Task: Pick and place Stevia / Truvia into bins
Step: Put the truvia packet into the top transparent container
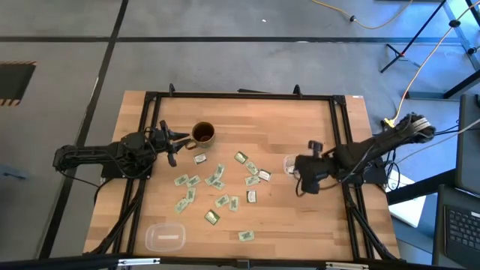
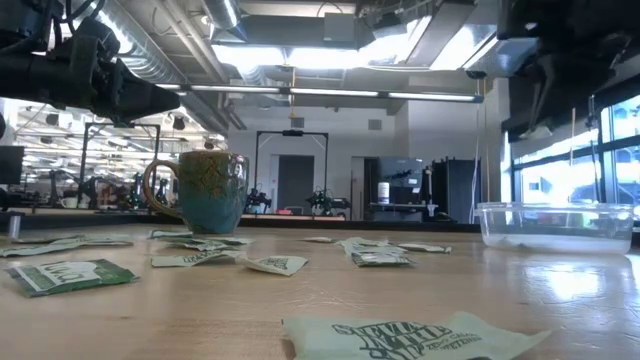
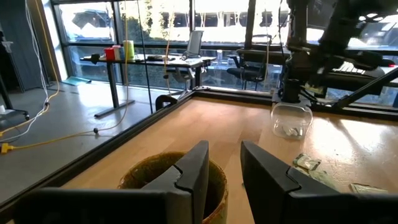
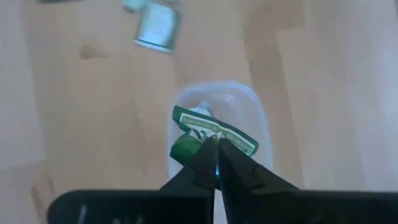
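Observation:
Several green-and-white Stevia sachets (image 1: 217,180) lie flat on the wooden table, between a brown mug (image 1: 203,133) and two clear bins. One bin (image 1: 289,163) stands right of the sachets, the other (image 1: 165,237) near the front edge. My right gripper (image 4: 216,155) hangs over the right bin (image 4: 211,96), shut on one sachet (image 4: 214,132). Beside the mug (image 3: 165,169), my left gripper (image 3: 224,177) waits level and open, with nothing between its fingers. My right gripper pinches the sachet between its two fingertips (image 4: 202,158), at the middle of its near long edge (image 4: 211,140). The fingers come from above, slanting down. The sachet is lifted clear over the bin, one end crumpled and bent beside the fingers.
A black frame (image 1: 240,96) runs along the table's far and side edges. In the low view the mug (image 2: 205,190) stands left and the right bin (image 2: 555,225) right, with sachets (image 2: 70,275) lying between and in front. Bare wood lies at the front right.

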You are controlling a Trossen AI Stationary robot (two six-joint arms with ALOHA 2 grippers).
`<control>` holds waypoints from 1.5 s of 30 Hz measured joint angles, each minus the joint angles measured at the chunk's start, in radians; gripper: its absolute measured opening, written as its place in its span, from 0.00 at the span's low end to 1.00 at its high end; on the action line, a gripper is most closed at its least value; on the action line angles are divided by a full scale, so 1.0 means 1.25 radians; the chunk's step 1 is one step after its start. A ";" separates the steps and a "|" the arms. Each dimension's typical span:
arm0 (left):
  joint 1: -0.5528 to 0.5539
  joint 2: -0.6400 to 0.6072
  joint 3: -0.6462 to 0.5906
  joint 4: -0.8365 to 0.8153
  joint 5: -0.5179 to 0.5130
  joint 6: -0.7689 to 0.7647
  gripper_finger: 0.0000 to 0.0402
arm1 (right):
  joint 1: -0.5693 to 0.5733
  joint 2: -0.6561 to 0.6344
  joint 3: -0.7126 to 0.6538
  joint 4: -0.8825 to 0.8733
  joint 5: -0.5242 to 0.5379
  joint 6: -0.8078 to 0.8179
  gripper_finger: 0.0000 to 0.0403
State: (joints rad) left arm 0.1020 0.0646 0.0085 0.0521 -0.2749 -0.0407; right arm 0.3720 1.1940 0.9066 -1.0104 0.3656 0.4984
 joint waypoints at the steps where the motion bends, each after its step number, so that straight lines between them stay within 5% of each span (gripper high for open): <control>1: 0.000 0.000 0.000 0.000 0.000 0.000 0.22 | -0.009 -0.004 -0.002 -0.001 0.001 0.008 0.03; 23: 0.000 0.000 0.000 0.000 0.003 0.000 0.22 | -0.064 -0.004 -0.268 0.246 0.006 -0.044 0.04; 37: 0.000 0.000 0.000 0.000 0.003 0.000 0.22 | -0.064 -0.004 -0.157 0.221 0.003 -0.050 0.28; 45: 0.000 0.000 0.000 0.000 0.004 -0.022 0.22 | -0.064 -0.003 -0.102 0.355 0.003 -0.234 0.28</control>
State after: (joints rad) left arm 0.1020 0.0645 0.0084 0.0518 -0.2701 -0.0681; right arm 0.2920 1.1901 0.7792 -0.5662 0.3690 0.2059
